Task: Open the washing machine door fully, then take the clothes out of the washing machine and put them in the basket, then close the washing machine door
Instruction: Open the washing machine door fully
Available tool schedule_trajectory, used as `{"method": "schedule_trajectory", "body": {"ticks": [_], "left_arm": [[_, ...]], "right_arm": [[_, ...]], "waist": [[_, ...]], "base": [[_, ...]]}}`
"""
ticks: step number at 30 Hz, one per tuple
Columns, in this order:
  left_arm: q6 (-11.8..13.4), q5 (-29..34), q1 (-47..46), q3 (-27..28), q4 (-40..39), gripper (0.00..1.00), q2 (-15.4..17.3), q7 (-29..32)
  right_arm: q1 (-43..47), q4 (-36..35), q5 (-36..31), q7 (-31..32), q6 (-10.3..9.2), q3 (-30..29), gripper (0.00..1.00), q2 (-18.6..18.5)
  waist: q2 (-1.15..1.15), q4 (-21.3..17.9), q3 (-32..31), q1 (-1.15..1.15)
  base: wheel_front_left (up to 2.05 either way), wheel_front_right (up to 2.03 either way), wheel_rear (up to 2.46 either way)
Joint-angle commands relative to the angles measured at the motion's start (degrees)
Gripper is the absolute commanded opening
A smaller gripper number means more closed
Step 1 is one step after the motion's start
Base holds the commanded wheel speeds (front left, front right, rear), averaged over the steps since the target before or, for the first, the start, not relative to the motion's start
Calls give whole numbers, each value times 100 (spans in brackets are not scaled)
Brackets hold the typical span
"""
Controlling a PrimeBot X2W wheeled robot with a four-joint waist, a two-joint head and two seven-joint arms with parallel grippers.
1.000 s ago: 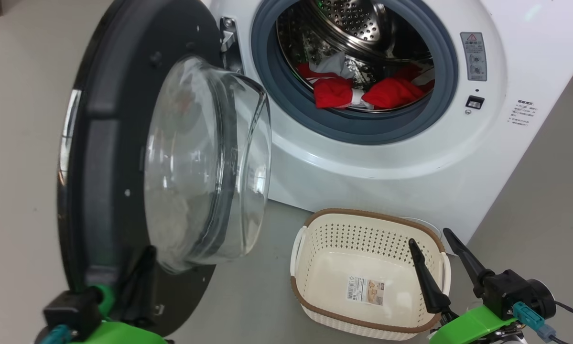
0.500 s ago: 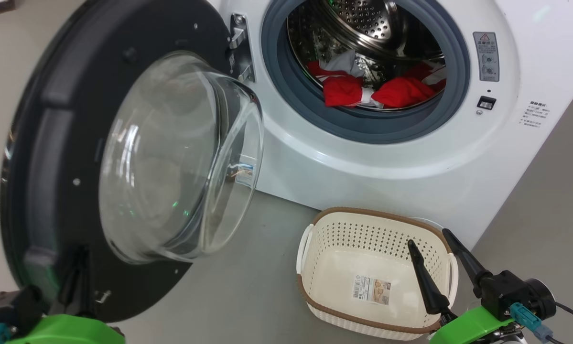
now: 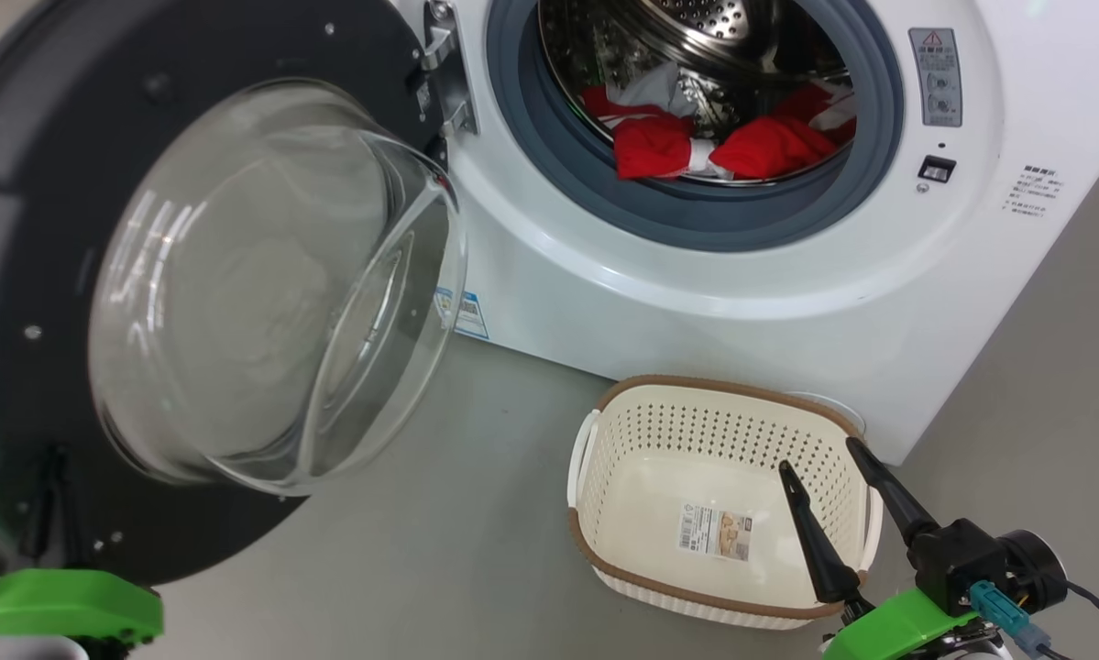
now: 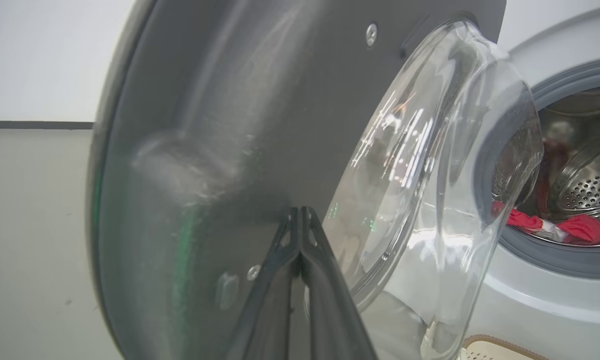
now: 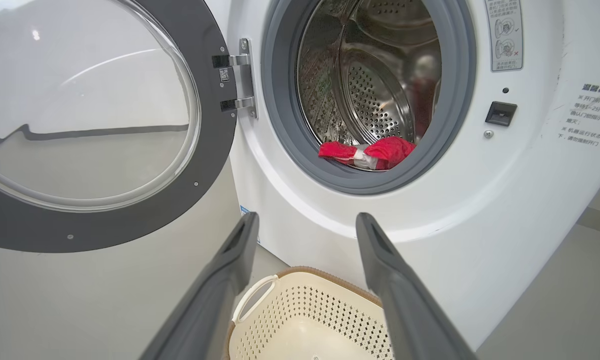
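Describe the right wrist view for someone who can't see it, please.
A white washer stands with its round door open to the left and red clothes lying at the front of its steel drum. Below, the right gripper, two dark fingers spread apart, frames a cream basket on the floor before the washer.

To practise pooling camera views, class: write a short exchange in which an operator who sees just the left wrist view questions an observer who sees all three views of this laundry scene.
Operator: My view catches a sliver of the basket. Is anything in it?
Observer: Nothing but a paper label stuck to its bottom.
Operator: What is the right pincer doing?
Observer: The right pincer is open and holds nothing. It is by the basket's right end.
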Motion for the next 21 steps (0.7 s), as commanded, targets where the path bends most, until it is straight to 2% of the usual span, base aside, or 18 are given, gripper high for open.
{"method": "schedule_trajectory", "body": {"ticks": [1,6,12,21], "left_arm": [[10,-87,-324,364,-24,0,268,-110],[-59,-263,-614,565,414,0,385,-264],[-280,-505,-1157,808,1189,0,540,-512],[-429,-521,-1670,972,1974,0,604,-682]], "right_arm": [[-218,-137,-110,-37,36,121,100,-14],[-278,-109,-164,-37,36,126,100,-45],[-429,-81,-195,-37,36,157,100,-154],[-572,-42,-220,-37,36,200,100,-250]], "waist": [[-1,-12,67,0],[-1,-10,205,0],[-1,-15,453,0],[-1,-42,640,0]], "base": [[0,0,0],[0,0,0],[0,0,0],[0,0,0]]}}
